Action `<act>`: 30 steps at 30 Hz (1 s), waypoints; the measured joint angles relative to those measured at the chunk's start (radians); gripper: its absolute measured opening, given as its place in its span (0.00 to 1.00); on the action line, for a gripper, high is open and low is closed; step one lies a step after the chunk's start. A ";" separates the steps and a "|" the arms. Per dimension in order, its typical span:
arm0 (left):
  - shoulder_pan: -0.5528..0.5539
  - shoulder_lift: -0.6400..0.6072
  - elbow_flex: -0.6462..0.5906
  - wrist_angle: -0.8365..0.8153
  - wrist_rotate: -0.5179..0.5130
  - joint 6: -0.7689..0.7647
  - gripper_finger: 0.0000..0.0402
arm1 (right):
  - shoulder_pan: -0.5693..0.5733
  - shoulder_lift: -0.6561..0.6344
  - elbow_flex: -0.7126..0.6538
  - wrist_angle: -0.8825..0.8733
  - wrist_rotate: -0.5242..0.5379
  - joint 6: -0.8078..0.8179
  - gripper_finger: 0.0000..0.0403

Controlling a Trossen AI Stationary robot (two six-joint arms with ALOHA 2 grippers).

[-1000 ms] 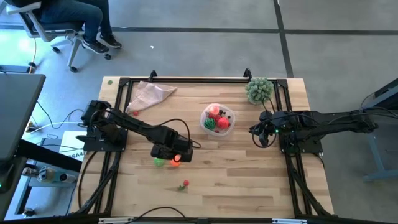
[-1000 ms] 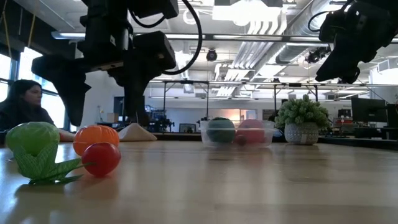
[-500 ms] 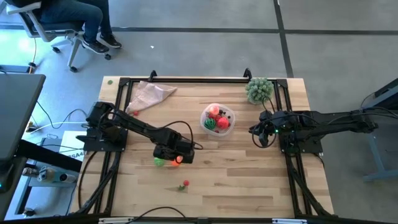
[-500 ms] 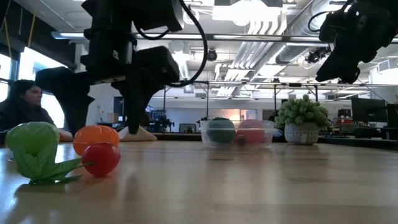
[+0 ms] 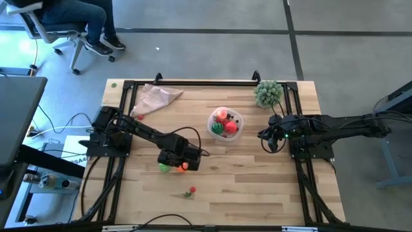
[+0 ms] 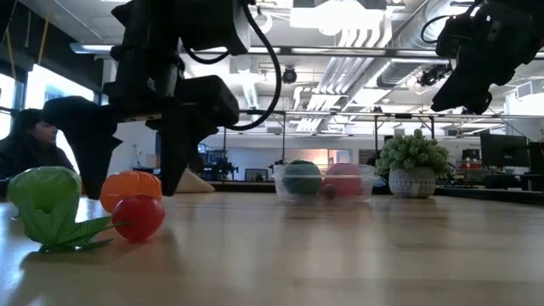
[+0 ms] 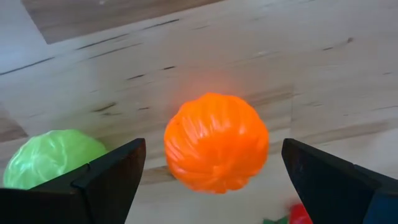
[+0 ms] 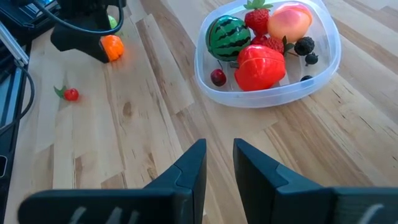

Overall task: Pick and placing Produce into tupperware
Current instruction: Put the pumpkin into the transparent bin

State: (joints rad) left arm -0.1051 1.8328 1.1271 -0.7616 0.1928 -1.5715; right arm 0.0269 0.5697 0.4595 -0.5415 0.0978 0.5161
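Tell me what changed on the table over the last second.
The left claw came down with fingers wide open and now straddles the orange ball, not yet closed on it. The green ball and small red piece beside it did not move. The right claw stayed hovering at its side of the table, and the tupperware and the fruit inside it are as before.

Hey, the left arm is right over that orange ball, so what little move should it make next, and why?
Probably lower a touch more, then close. The left gripper is open with a finger on either side of the orange ball, which sits centred between them on the table. In the low view the fingertips look nearly down at table level. The green ball lies outside one finger, so the close should miss it.
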 joint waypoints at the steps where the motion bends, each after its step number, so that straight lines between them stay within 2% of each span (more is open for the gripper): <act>1: 0.000 0.000 0.000 0.001 0.000 0.000 0.91 | 0.000 0.000 0.000 0.000 0.000 0.000 0.18; 23: 0.000 0.024 0.000 0.004 0.021 0.000 0.91 | 0.000 0.000 0.000 0.000 0.000 0.000 0.18; 30: 0.000 0.024 0.000 0.004 0.022 -0.004 0.83 | 0.000 0.000 0.000 0.000 0.000 0.000 0.18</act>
State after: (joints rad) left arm -0.1051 1.8568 1.1275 -0.7578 0.2144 -1.5759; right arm 0.0271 0.5697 0.4595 -0.5415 0.0978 0.5160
